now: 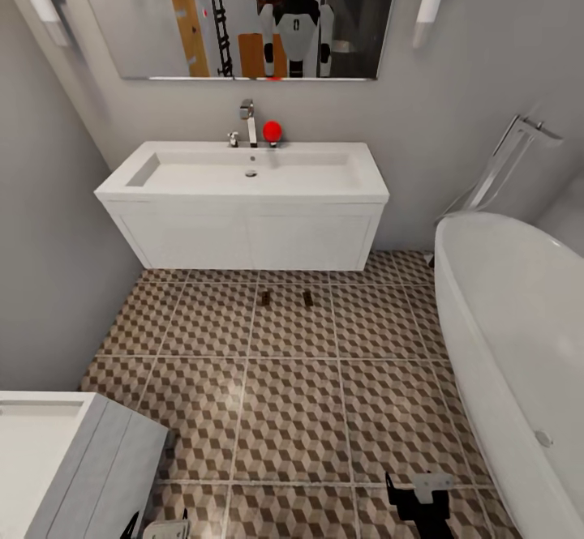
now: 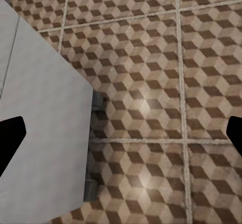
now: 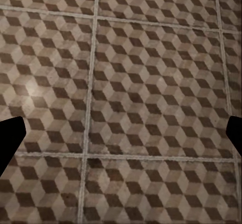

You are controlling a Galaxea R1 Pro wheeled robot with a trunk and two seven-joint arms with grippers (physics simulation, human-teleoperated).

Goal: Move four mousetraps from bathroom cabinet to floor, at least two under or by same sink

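Two small brown mousetraps (image 1: 265,298) (image 1: 308,298) lie side by side on the cube-patterned bathroom floor (image 1: 292,409), just in front of the white wall-hung vanity under the bathroom sink (image 1: 243,173). At the lower edge of the head view, my right gripper (image 1: 418,500) hangs over bare tiles, and my left gripper (image 1: 161,528) sits beside a small white unit. In the wrist views the left gripper (image 2: 121,138) and the right gripper (image 3: 121,135) are both open, fingers wide apart, nothing between them. The cabinet is in view.
A white bathtub (image 1: 519,336) runs along the right side. A small white boxy unit (image 1: 65,458) stands at the near left, also seen as the white unit (image 2: 40,133) in the left wrist view. A red object (image 1: 272,130) sits by the chrome tap (image 1: 247,117). A grey wall closes the left.
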